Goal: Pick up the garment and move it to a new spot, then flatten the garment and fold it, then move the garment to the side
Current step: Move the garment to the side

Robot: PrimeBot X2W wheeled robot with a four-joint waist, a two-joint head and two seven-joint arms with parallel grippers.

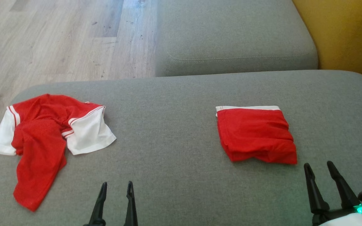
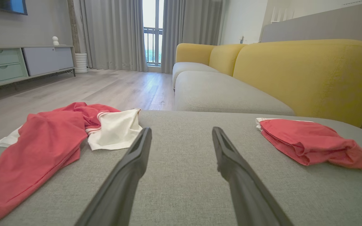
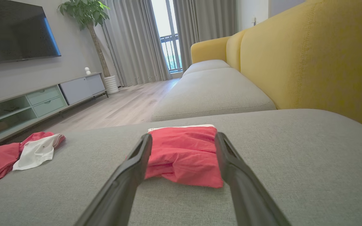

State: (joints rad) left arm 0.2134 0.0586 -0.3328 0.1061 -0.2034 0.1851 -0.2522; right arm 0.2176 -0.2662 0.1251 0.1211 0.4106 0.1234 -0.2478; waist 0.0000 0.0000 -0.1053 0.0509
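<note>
A crumpled red and white garment (image 1: 46,138) lies at the left end of the grey cushion (image 1: 174,131); it also shows as the loose garment (image 2: 49,144) (image 3: 17,155) in both wrist views. A second red garment (image 1: 256,135) with a white band sits folded on the right, seen as a folded pile (image 2: 313,142) (image 3: 184,157). My left gripper (image 1: 116,186) (image 2: 181,131) is open and empty over bare cushion between the two garments. My right gripper (image 1: 319,166) (image 3: 182,138) is open just in front of the folded garment, apart from it.
Beyond the cushion lie a second grey seat (image 1: 231,34) and a yellow sofa back (image 1: 344,34) on the right. Wooden floor (image 1: 58,37) runs past the cushion's far left edge. A TV cabinet (image 2: 20,62) stands across the room.
</note>
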